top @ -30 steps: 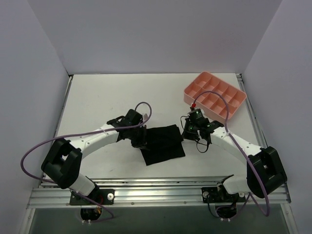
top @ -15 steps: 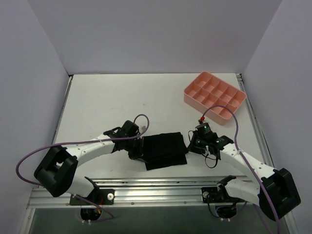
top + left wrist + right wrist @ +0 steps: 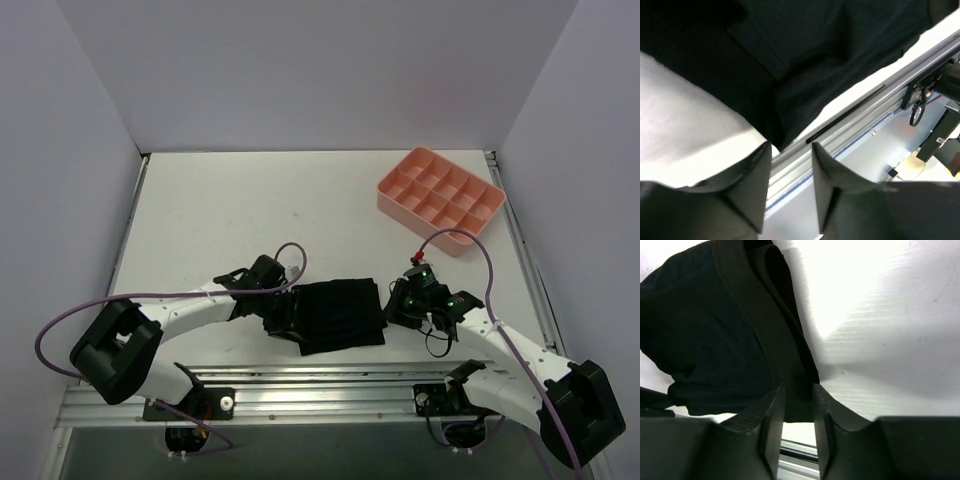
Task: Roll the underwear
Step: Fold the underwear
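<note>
Presently, I note the left gripper [image 3: 278,315] low at the left edge of the underwear [image 3: 340,312], its jaws parted with nothing between them. The underwear lies folded on the surface [image 3: 220,220], near its front edge. The right gripper [image 3: 397,305] sits at the right edge, jaws narrowly parted around a fabric fold; I cannot tell whether it grips. A pink tray [image 3: 410,212] stands well apart, far right.

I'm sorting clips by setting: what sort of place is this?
Probably a robotics lab test cell: plain white walls around a white table, two robot arms bolted to an aluminium rail, and staged props, black underwear and a pink tray.
</note>
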### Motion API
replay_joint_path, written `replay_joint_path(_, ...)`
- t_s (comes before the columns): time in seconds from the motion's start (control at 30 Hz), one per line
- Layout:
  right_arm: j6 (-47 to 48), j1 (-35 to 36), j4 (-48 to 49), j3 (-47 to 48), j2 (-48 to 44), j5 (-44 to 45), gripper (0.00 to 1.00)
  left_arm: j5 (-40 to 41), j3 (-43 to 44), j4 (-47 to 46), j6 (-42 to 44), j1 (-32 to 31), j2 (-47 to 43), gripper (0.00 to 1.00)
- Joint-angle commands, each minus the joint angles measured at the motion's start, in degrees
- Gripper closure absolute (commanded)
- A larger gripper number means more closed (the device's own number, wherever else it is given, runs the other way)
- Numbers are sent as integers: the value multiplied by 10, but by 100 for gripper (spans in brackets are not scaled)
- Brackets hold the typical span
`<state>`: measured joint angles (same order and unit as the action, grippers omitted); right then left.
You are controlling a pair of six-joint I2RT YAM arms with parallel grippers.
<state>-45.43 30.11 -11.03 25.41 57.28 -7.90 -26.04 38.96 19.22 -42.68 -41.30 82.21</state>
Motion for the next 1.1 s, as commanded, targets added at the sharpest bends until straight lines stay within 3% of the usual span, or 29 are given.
replay_joint_path(0.0,-3,4,-31,21,-7,-1,72,12,36,39,16,-4,-36,53)
replay_joint_path(0.07,1,4,-26,32,7,2,66,48,59,63,25,-1,-43,45)
replay_joint_path(0.33,18,5,-4,84,116,8,64,141,219,164,68,20,65,42)
replay_joint_path(0.5,3,6,-23,73,109,11,65,89,251,169,77,25,93,42)
replay_joint_path(0.67,-4,6,-38,54,90,8,65,47,228,163,64,-3,82,41)
replay_joint_path(1.07,-19,14,-32,-7,71,6,68,28,77,38,-8,-45,107,41)
